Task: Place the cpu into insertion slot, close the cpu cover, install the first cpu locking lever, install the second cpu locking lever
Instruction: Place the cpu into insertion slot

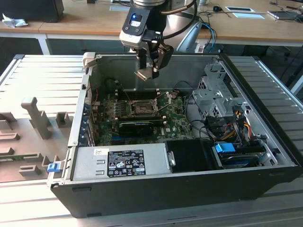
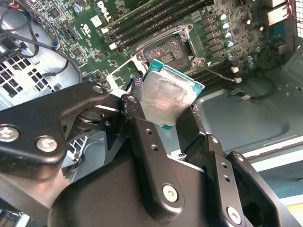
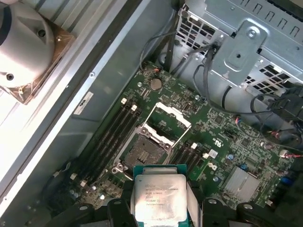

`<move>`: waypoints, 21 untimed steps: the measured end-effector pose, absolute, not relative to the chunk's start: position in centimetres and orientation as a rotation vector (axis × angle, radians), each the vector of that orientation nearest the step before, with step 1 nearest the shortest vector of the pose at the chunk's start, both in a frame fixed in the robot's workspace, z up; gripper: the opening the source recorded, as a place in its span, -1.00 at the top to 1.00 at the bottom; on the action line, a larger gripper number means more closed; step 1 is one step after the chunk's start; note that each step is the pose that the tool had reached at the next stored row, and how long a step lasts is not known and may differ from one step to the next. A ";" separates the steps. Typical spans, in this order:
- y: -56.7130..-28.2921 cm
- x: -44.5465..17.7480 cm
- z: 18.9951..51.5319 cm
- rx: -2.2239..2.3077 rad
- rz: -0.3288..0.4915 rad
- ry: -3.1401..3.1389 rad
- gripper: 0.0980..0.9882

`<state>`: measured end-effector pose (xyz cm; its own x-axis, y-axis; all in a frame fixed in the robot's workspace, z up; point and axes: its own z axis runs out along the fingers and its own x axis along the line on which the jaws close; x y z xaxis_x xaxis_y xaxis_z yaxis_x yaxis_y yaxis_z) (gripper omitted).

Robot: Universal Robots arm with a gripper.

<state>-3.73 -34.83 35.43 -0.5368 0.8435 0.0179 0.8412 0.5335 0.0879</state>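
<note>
Cpu [image 2: 168, 97] pinched by its edges, tilted, in the gripper [image 1: 150, 70], jaws closed on it; upper centre of exterior view, well above the insertion slot [image 1: 140, 108]. Cpu cover [image 3: 166, 124] stands raised (good). Judgement: level chip, square it to slot while descending.

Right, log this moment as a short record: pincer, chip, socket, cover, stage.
pincer: shut on the small square silvery-topped cpu, hovering over the open black computer case
cpu: gripped at two opposite edges, held above the board, not touching it
insertion slot: dark square socket on the green motherboard, empty
cpu cover: thin metal frame plate, swung open beside the slot
stage: cpu not yet placed, cover not yet closed
</note>
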 end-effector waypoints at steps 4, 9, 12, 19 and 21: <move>-34.8 -3.7 35.4 1.588 0.132 2.673 0.03; -34.8 -3.7 35.4 1.716 0.129 2.588 0.03; -34.8 -3.7 35.4 1.764 0.128 2.554 0.03; -34.8 -3.7 35.4 1.864 0.126 2.478 0.03; -34.8 -3.7 35.4 1.898 0.125 2.451 0.03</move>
